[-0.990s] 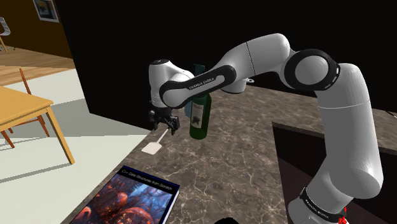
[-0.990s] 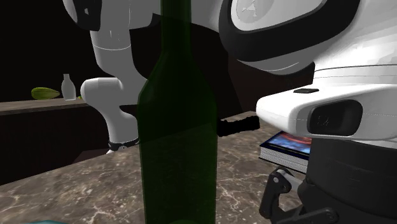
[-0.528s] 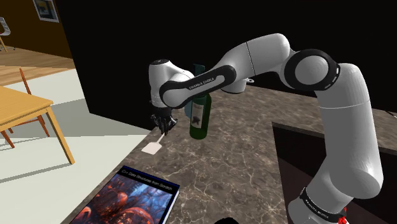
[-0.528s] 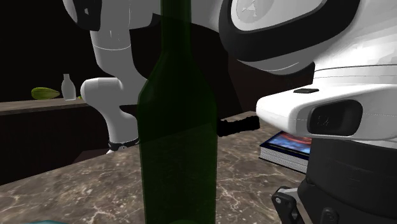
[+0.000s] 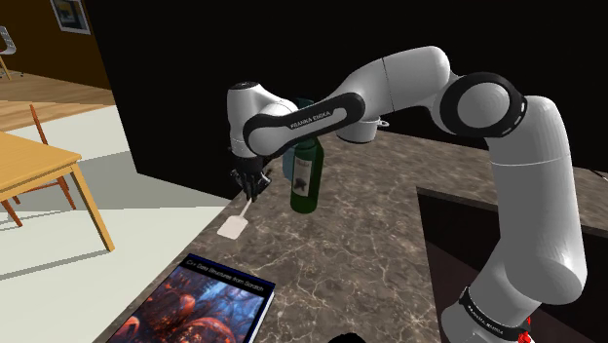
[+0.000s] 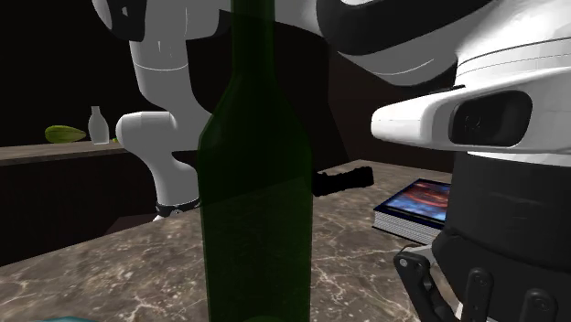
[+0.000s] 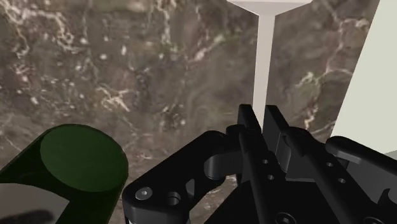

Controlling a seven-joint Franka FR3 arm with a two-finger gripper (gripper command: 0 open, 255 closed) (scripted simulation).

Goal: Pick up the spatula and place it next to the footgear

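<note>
Gripper pinches the white spatula by its handle end with 2 fingers, clear of the green bottle. Blade possibly rests on the counter; unclear.

One spatula, one green bottle, one book, one wooden table.
</note>
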